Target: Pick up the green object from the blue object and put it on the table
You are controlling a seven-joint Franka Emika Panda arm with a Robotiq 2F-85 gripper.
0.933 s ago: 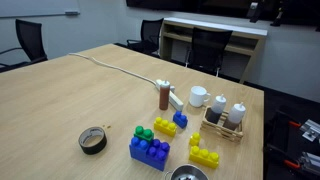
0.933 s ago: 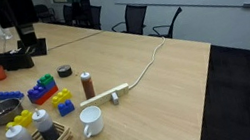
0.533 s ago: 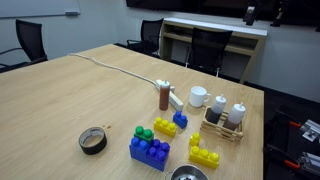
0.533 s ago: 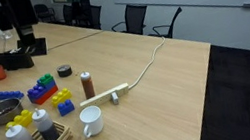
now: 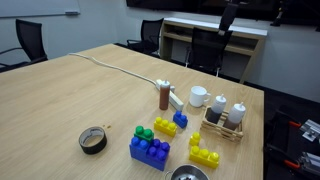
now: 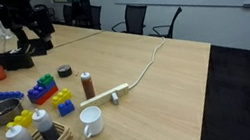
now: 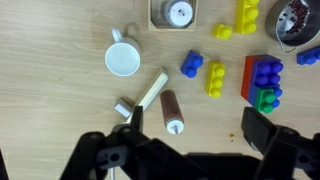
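The small green object (image 5: pixel 142 132) sits on one end of the large blue object (image 5: pixel 150 151) near the table's (image 5: pixel 70 100) front edge. Both show in the other exterior view, the green object (image 6: pixel 46 80) on the blue object (image 6: pixel 41 91). In the wrist view the green object (image 7: pixel 268 102) lies on the blue object (image 7: pixel 266 73) at the right. My gripper (image 7: pixel 198 125) is open and empty, high above the table, with the blue object beyond its right finger. In the exterior views the arm (image 5: pixel 228 15) (image 6: pixel 22 24) hangs well above and away from the blocks.
Yellow blocks (image 5: pixel 164 125) (image 5: pixel 203 152) and a small blue block (image 5: pixel 180 120) lie around the big one. A brown cylinder (image 5: pixel 164 96), white mug (image 5: pixel 198 96), shaker caddy (image 5: pixel 225 118), tape roll (image 5: pixel 93 141), metal bowl (image 5: pixel 188 174) and white cable (image 5: pixel 110 65) are on the table.
The arm has moved: it has come further into an exterior view at the top and shifted sideways in the other. The blocks have not moved.
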